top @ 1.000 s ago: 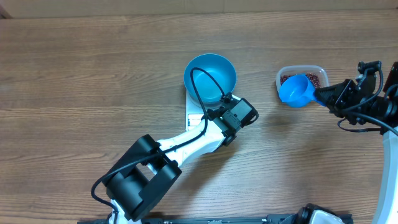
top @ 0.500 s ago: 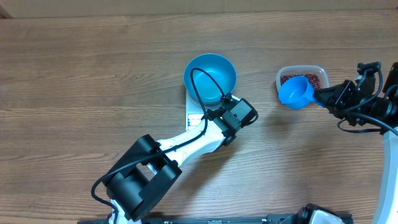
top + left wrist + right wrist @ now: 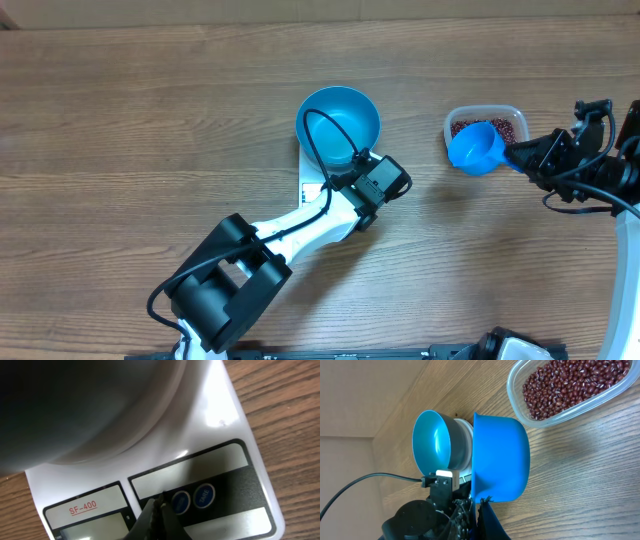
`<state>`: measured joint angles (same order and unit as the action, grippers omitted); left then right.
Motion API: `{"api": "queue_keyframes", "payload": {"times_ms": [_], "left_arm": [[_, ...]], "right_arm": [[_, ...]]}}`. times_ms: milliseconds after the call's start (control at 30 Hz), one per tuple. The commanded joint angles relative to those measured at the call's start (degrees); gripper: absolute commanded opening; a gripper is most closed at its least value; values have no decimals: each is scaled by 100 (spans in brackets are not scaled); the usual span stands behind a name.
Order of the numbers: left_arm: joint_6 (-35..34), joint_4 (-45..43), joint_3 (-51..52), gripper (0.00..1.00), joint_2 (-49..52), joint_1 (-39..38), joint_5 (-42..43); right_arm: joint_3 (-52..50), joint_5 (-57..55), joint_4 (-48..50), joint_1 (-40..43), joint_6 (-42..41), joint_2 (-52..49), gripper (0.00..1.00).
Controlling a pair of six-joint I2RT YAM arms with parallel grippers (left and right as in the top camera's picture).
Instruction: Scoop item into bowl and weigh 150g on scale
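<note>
The blue bowl [image 3: 338, 122] stands on the white scale [image 3: 311, 187]; the right wrist view shows the bowl [image 3: 432, 440] empty. My left gripper [image 3: 362, 188] is shut and holds nothing. Its joined tips [image 3: 160, 504] sit on the scale [image 3: 220, 425] front panel, just left of two round blue buttons [image 3: 180, 501], below the bowl's dark underside [image 3: 75, 405]. The right gripper [image 3: 528, 156] is shut on the handle of a blue scoop [image 3: 477, 147]. That scoop [image 3: 500, 460] hovers at the near left end of a clear tub [image 3: 487, 112] of red-brown beans [image 3: 570, 385].
The left arm's black base [image 3: 222, 295] and white link lie across the table's front middle. A black cable [image 3: 318, 135] loops over the bowl's rim. The right arm [image 3: 600, 170] fills the right edge. Bare wooden tabletop [image 3: 130, 150] stretches to the left.
</note>
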<state>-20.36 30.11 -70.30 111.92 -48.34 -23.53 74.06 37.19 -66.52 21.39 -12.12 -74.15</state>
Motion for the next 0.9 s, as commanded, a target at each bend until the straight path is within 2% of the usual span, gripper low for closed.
{"api": "queue_keyframes", "payload": {"times_ms": [0, 200, 567, 667, 867], "left_arm": [[249, -22, 83, 4, 247, 72, 326], [304, -35, 76, 4, 348, 363, 745], [328, 37, -52, 4, 345, 334, 706], [402, 343, -341, 4, 341, 280, 710], [695, 1491, -1316, 4, 214, 122, 715]], "right_arm": [[155, -11, 2, 22, 48, 90, 4], [155, -13, -44, 22, 94, 90, 4], [155, -13, -70, 24, 175, 90, 4], [155, -13, -70, 22, 175, 90, 4], [155, -11, -68, 22, 175, 90, 4]]}}
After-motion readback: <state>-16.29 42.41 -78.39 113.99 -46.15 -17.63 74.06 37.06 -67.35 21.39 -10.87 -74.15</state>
